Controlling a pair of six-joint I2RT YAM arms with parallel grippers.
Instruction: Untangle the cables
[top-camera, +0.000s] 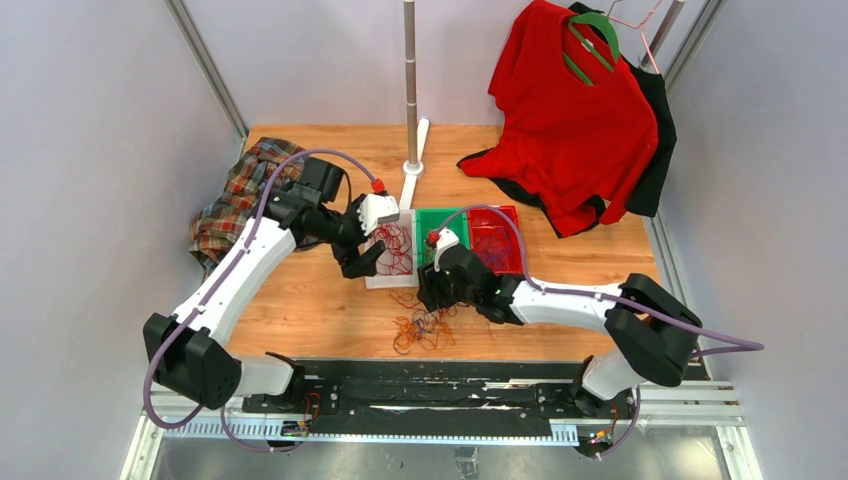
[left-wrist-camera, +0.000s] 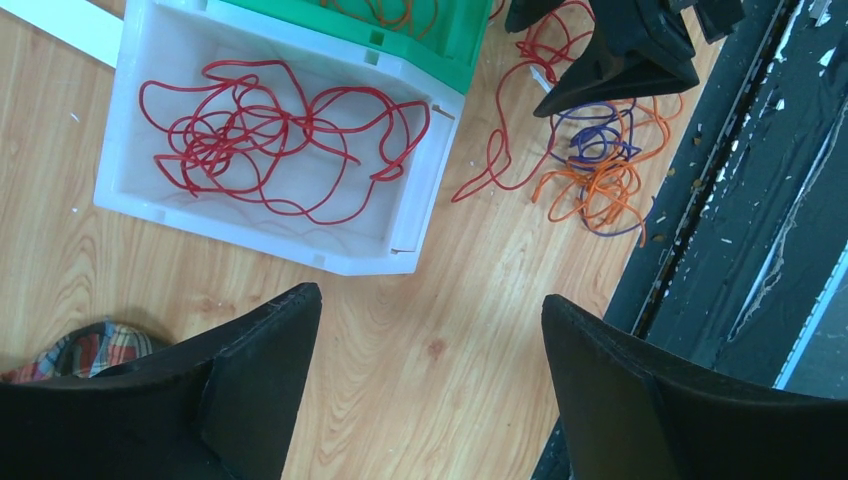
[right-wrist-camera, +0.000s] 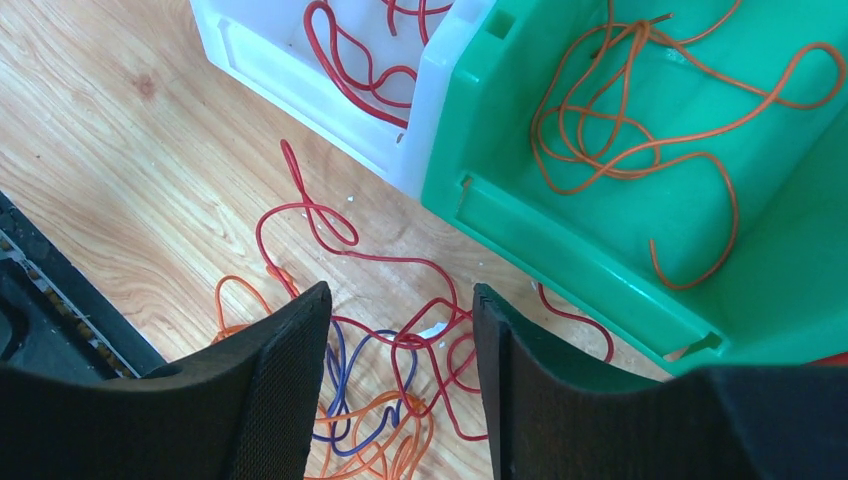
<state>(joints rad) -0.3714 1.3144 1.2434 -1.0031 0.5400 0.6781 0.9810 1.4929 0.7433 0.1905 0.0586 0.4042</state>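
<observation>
From left wrist alone, whole red cable tangle (left-wrist-camera: 270, 135).

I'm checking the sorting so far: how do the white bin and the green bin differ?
The white bin holds only red cable; the green bin holds only orange cable. The white bin stands on the left arm's side of the green bin. Both are open plastic bins, touching side by side.

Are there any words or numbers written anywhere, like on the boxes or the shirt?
None can be read. The white bin, the green bin, the red shirt and the plaid cloth all show no words, numbers, brands or signs.
</observation>
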